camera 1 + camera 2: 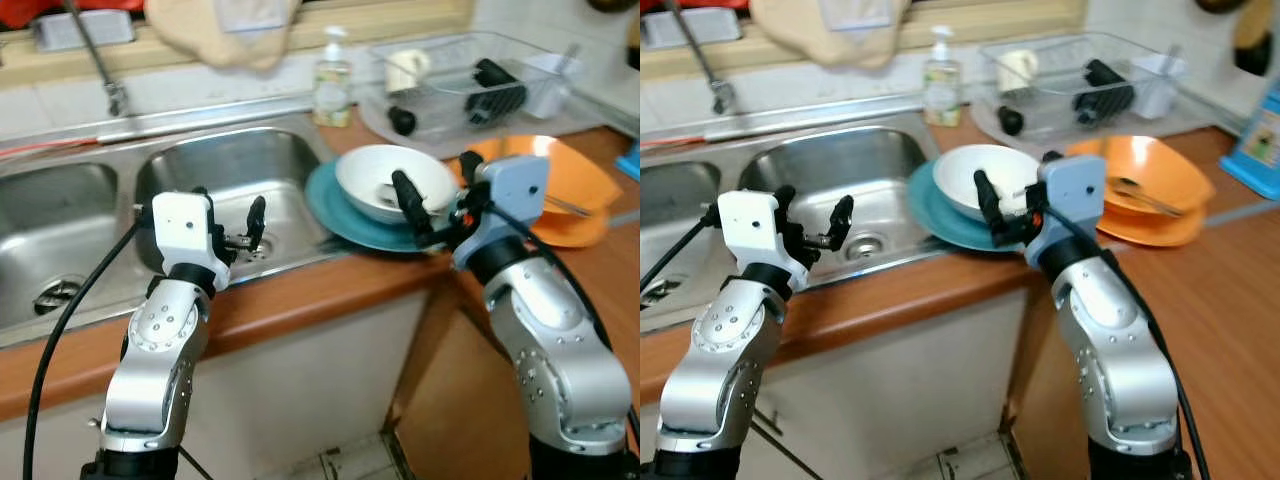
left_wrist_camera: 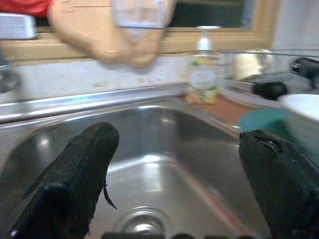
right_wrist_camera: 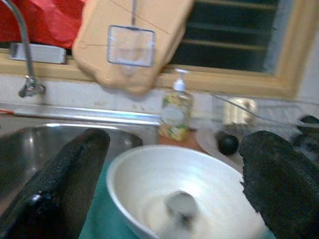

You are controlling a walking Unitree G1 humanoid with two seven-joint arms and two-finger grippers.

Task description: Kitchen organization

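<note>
A white bowl (image 1: 385, 175) with a spoon (image 3: 179, 205) inside sits on a teal plate (image 1: 330, 212), on the counter just right of the sink. My right gripper (image 1: 432, 210) is open at the bowl's near rim; in the right wrist view its fingers (image 3: 65, 179) spread wide on either side of the bowl (image 3: 199, 184). Stacked orange bowls (image 1: 580, 185) holding a utensil lie to the right. Over the near edge of the right sink basin (image 1: 240, 165), my left gripper (image 1: 232, 228) is open and holds nothing.
A dish rack (image 1: 480, 85) with a cup and dark items stands at the back right. A soap bottle (image 1: 333, 80) is beside it. The faucet (image 1: 100, 60) and left basin (image 1: 50, 215) are at far left. A beige cutting board stands above.
</note>
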